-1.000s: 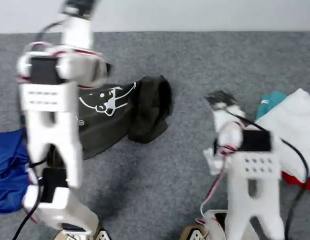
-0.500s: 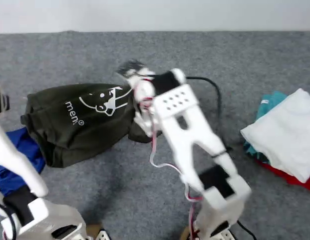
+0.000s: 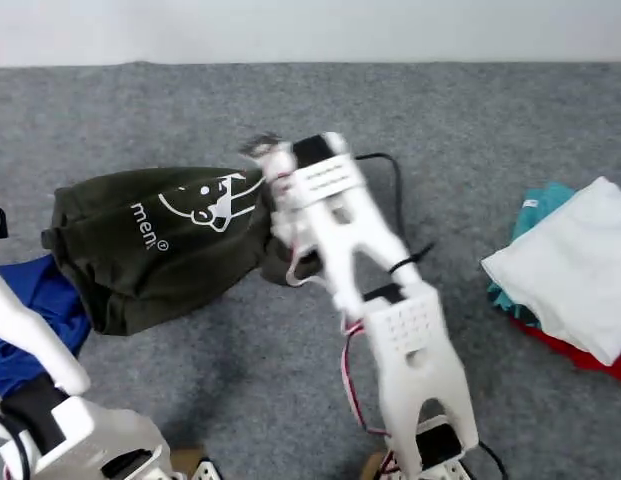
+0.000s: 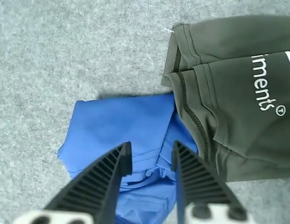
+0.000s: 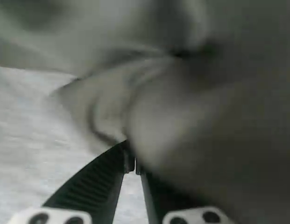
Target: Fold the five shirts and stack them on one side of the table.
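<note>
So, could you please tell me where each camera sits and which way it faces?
High view: fixed above the table, looking down; both arms show, the right arm over the dark shirt.
Left wrist view: on the left arm, looking down past the open left gripper at the blue shirt.
Right wrist view: on the right arm, close against the dark shirt, right gripper shut on it.
Shared: the dark shirt, in all three.

The table [image 3: 490,130] had a fuzzy grey cover all over. Behind it was a plain white wall [image 3: 390,30] in even light.
</note>
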Controlling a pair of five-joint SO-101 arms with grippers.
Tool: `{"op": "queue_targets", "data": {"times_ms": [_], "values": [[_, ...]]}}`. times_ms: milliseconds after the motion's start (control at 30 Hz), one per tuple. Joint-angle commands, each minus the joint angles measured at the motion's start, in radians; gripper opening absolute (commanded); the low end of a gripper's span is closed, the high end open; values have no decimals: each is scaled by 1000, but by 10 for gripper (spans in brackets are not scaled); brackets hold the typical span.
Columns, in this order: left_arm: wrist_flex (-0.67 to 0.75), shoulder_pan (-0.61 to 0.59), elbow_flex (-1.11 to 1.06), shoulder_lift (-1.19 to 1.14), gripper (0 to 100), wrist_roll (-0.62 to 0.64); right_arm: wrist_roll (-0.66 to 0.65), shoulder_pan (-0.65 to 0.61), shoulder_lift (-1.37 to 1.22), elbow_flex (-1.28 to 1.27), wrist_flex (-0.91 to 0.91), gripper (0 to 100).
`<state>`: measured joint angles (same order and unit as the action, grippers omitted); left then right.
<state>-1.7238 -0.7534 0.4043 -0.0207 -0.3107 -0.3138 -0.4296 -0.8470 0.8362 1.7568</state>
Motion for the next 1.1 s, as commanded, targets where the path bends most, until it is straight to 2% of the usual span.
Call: {"op": "queue_targets", "data": {"times_ms": [0, 167, 300, 467, 600, 667, 833, 1067], "values": [[21, -2, 4, 43, 140, -9, -89, 182, 10, 52, 41, 9], [21, 0, 4, 37, 140, -9, -172, 349, 38, 52, 42, 9], [31, 3, 2, 35, 140, -8, -178, 378, 96, 51, 44, 9], [51, 2, 2, 35, 140, -8, -173, 240, 251, -58, 44, 9], [51, 3, 2, 34, 140, -8, -89, 111, 349, -189, 42, 13], [51, 3, -2, 34, 140, -8, -49, 59, 369, -232, 41, 54], [72, 0, -56, 37, 140, -8, 54, -24, 332, -273, 36, 196], [84, -3, -102, 44, 135, -8, 103, -93, 179, -272, 27, 202]]}}
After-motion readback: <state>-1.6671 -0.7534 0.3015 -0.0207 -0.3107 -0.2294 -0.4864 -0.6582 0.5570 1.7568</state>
